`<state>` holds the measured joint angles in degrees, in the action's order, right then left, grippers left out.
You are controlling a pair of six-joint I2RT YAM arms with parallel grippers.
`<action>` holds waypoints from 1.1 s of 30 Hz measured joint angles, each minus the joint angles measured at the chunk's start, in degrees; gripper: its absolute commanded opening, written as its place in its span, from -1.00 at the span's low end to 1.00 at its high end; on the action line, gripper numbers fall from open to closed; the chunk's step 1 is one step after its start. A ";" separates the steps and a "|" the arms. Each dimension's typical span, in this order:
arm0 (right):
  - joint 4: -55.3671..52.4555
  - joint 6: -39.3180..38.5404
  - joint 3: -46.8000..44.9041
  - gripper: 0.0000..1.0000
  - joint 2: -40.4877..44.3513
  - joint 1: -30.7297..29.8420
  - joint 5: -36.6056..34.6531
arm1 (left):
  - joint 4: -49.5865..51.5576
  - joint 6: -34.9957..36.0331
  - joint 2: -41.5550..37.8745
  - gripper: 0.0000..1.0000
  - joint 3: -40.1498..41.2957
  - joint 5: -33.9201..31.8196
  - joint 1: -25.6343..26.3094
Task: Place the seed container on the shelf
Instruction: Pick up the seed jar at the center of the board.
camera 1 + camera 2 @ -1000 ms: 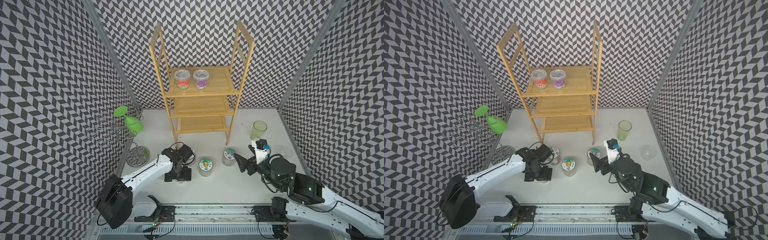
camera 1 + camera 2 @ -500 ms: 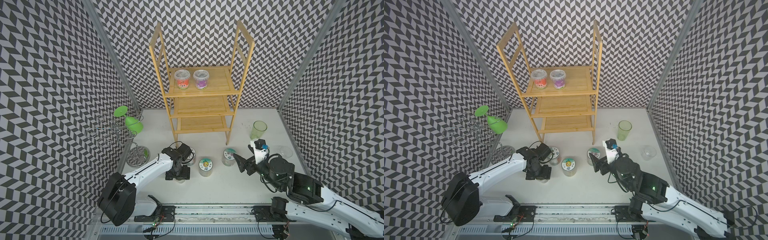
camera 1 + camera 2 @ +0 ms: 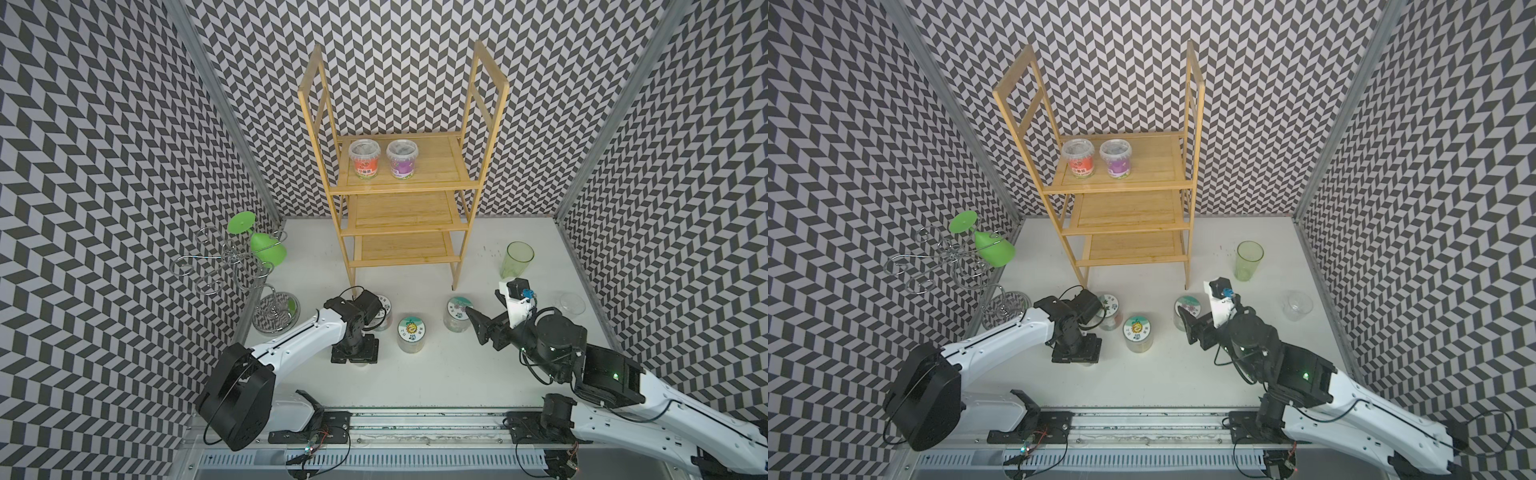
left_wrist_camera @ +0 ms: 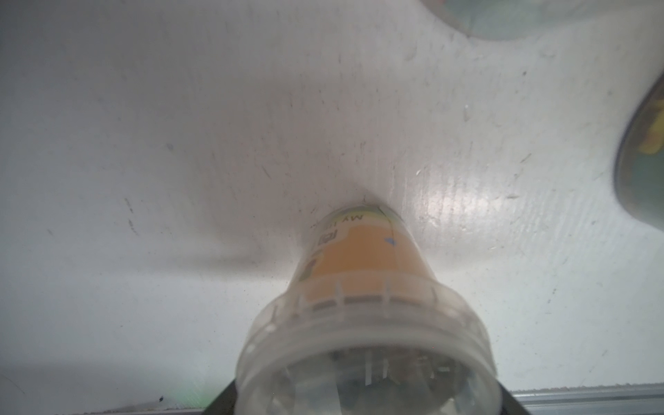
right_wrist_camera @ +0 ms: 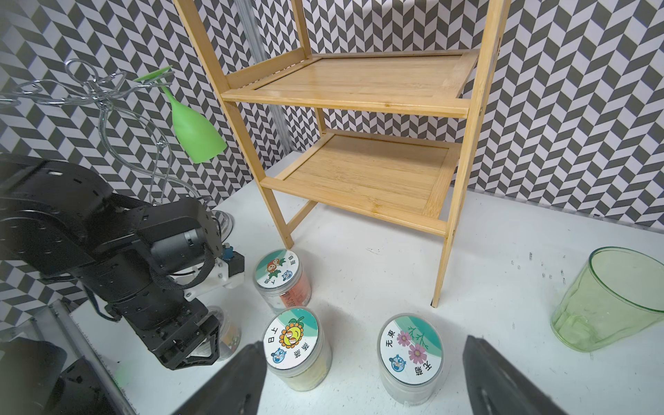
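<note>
Bench (image 3: 415, 382) fills the lower middle of both top views, and the tall bamboo shelf (image 3: 403, 210) stands at its far side, upper centre of frame. A red-labelled tub (image 3: 365, 160) and a purple-labelled tub (image 3: 401, 158) sit side by side on its top tier, and the two lower tiers are bare. At the left of frame you have the chrome wire stand (image 3: 232, 266) with a green wine glass (image 3: 268, 251) hung upside down, and at the right a green tumbler (image 3: 517, 259) stands upright. Lower centre, before the shelf's feet, sit the tomato-lid jar (image 5: 278, 269), sunflower-lid jar (image 3: 411, 330) and flower-lid jar (image 3: 457, 309). The seed container (image 4: 363, 266) you want is a clear tub with an orange label. It stands upright on the bench just left of those jars, directly under the left end effector (image 3: 356, 360). Over the last second that arm has hardly shifted, but its jaws have only begun to draw in from wide around the tub. Dark fingers (image 4: 224, 402) show beside the lid at the bottom of the left wrist view, yet you cannot tell whether they press it yet. The right end effector (image 5: 363, 363) hangs spread and empty, with the flower-lid jar just ahead of its gap. Treat the grasp as unconfirmed: the lift and the carry to the shelf are both still to do.
</note>
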<state>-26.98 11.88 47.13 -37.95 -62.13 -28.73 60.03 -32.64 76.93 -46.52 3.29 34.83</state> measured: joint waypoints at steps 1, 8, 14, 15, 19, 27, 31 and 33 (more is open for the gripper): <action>0.02 0.00 0.00 0.78 0.00 0.00 0.00 | 0.02 0.02 0.00 0.55 -0.02 -0.02 0.00; 0.04 0.00 0.00 0.78 -0.26 0.00 -0.02 | 0.42 0.90 0.37 0.49 -1.88 -0.81 0.00; 0.11 0.00 0.00 0.77 -0.59 0.00 -0.04 | 0.59 1.86 0.96 0.39 -2.36 -0.90 0.00; 0.13 0.00 0.00 0.77 -0.63 0.00 -0.04 | 0.63 1.99 0.96 0.38 -2.36 -0.92 0.00; 0.17 -0.02 0.00 0.76 -0.66 0.00 -0.04 | 0.81 2.40 0.98 0.34 -2.38 -0.90 0.00; 0.20 -0.07 0.00 0.75 -0.70 0.00 -0.02 | 1.51 3.30 1.49 0.30 -3.78 -1.11 0.00; 0.20 -0.04 0.00 0.75 -0.70 0.00 -0.02 | 1.77 3.50 1.49 0.27 -4.20 -1.11 0.00; 0.20 -0.04 0.00 0.75 -0.70 0.00 -0.02 | 1.86 3.54 1.49 0.25 -4.20 -1.09 0.00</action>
<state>-26.79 11.84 47.13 -38.65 -62.13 -28.75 61.89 -29.10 78.41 -50.72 2.20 34.83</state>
